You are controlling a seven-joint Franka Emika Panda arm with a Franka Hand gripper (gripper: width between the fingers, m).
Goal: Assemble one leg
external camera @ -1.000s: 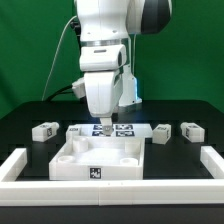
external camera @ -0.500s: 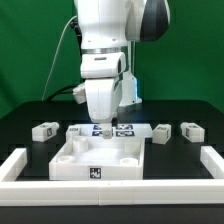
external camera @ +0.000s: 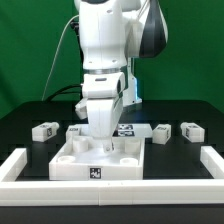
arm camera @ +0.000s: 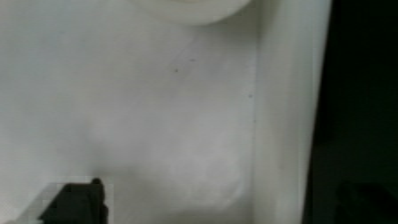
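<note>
Since the earlier frames the arm [external camera: 105, 60] has dropped. It now covers the left part of the marker board [external camera: 127, 130], which showed plainly before. The black tabletop [external camera: 25, 115] carries every part. The large white recessed panel [external camera: 70, 160] lies flat at the centre front, recesses upward, presumably so that a leg can be seated from above. The four legs [external camera: 42, 129] lie in a row behind the panel, two on each side, apart from one another and none of them held. The closest leg [external camera: 75, 131] sits just beside the end effector [external camera: 100, 140], on the exterior view's left. The end effector hangs low at the panel's rear edge. It is open; the wrist view shows only a pale, blurred surface very close up.
</note>
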